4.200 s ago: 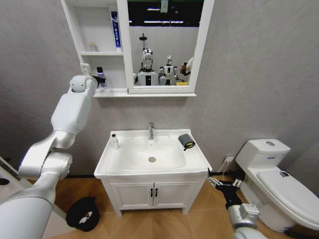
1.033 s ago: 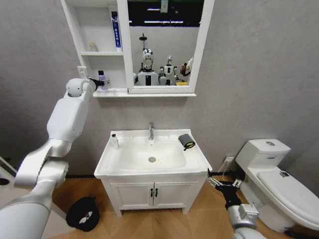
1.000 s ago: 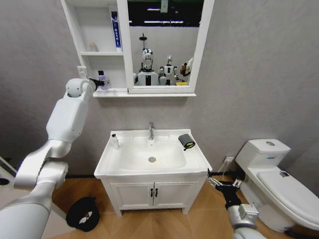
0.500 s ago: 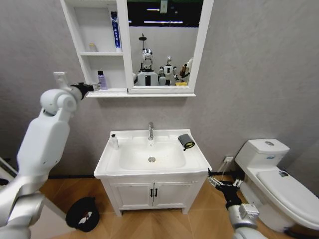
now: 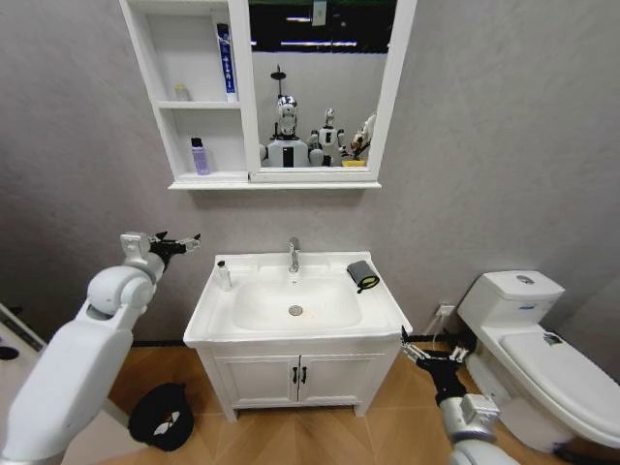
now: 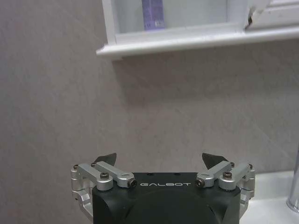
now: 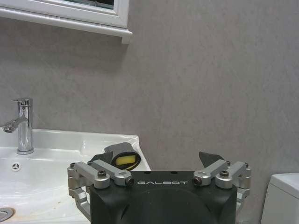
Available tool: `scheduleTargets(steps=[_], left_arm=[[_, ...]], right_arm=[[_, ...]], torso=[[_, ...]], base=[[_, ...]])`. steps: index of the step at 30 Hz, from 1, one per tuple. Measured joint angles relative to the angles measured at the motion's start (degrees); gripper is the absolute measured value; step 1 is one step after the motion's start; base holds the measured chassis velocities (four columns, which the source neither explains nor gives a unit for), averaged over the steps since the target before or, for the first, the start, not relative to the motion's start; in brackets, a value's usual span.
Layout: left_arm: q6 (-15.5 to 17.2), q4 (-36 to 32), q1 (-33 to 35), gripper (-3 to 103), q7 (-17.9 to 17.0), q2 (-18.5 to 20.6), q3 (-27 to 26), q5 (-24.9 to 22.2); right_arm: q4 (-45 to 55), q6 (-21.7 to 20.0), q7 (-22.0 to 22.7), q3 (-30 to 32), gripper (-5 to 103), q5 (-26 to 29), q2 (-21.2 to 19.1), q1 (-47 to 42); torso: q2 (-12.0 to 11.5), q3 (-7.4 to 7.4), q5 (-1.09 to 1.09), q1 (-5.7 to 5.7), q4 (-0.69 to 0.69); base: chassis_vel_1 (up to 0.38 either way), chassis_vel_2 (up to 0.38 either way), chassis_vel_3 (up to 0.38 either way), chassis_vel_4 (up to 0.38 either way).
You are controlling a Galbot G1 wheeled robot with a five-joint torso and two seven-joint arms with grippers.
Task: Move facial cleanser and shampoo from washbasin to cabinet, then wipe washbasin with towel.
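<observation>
left gripper (image 5: 180, 241) raised beside washbasin (image 5: 208, 308), fingers apart, empty | purple bottle (image 5: 200, 156) upright on cabinet (image 5: 160, 92) lower shelf | small bottle (image 5: 223, 275) upright at basin's left rear corner | towel (image 5: 362, 275) at right rear | right gripper (image 5: 427, 353) low, fingers apart

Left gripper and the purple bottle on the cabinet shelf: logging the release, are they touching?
Apart. Head view: the open left gripper hangs well below the purple bottle, grey wall between.
</observation>
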Motion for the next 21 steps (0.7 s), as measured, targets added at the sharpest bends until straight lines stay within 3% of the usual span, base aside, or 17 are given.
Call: scheduleTargets(steps=[2,10,21], left_arm=[[-1.7,1.9,2.3,100,1.5,-2.0,1.5,2.5],[-2.9,8.5,2.5,100,2.6,-6.0,5.7,7.2],[-4.5,12.8,1.3,100,2.9,-8.2,9.6,9.9]], right_arm=[[0.0,0.0,0.0,-0.1,100,0.0,0.1,0.1],[-0.2,0.1,0.0,-0.1,100,-0.1,0.1,0.2],[-0.7,0.5,-0.1,0.5,100,0.2,0.3,0.2]], torso=[[0.0,0.0,0.0,0.0,0.0],[0.0,0.0,0.01,0.01,0.0],[0.0,0.0,0.01,0.01,0.02]], base=[[0.0,0.0,0.0,0.0],[0.0,0.0,0.0,0.0],[0.0,0.0,0.0,0.0]])
